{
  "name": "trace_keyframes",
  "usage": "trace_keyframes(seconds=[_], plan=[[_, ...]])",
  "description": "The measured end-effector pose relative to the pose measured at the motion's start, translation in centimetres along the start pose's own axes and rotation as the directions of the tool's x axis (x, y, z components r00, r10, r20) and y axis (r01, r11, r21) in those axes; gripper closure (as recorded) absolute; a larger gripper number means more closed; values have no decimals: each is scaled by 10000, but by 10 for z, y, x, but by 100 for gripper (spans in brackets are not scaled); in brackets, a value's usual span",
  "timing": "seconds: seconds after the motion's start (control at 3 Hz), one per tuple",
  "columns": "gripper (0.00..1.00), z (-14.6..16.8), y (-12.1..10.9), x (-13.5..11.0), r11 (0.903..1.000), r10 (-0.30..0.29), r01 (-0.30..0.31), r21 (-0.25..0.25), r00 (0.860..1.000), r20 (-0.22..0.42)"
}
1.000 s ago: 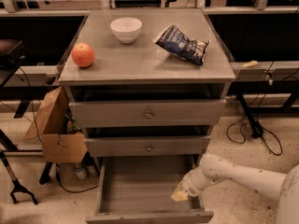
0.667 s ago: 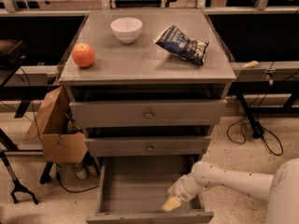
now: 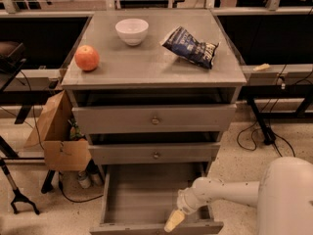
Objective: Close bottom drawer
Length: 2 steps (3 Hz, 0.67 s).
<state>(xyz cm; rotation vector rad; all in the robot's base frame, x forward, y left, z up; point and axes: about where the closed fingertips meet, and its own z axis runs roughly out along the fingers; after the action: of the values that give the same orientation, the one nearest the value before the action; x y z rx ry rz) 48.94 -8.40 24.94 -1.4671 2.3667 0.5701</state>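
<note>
The bottom drawer (image 3: 142,199) of the grey cabinet stands pulled out, its plank floor bare. Its front panel (image 3: 122,228) runs along the frame's lower edge. My white arm comes in from the lower right and my gripper (image 3: 173,221) hangs over the drawer's front right part, just behind the front panel. Its cream fingertips (image 3: 171,223) point down and left. The two upper drawers with brass knobs, the top one (image 3: 155,120) and the middle one (image 3: 156,154), are pushed in.
On the cabinet top lie an orange (image 3: 87,58), a white bowl (image 3: 132,31) and a dark chip bag (image 3: 190,47). A cardboard box (image 3: 57,133) stands left of the cabinet. Cables (image 3: 264,141) trail on the floor to the right.
My gripper has moved left and toward the drawer's front edge, from the right inner side to just behind the front panel. The drawer has not visibly moved.
</note>
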Motion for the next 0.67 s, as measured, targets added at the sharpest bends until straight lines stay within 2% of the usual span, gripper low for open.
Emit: trace_keyframes(seconds=[0.33,0.67], plan=[[0,16,1,13,9999,-107,107,131,9999,-35],[0,32,1,27,9989,-314,305,357,9992,237]])
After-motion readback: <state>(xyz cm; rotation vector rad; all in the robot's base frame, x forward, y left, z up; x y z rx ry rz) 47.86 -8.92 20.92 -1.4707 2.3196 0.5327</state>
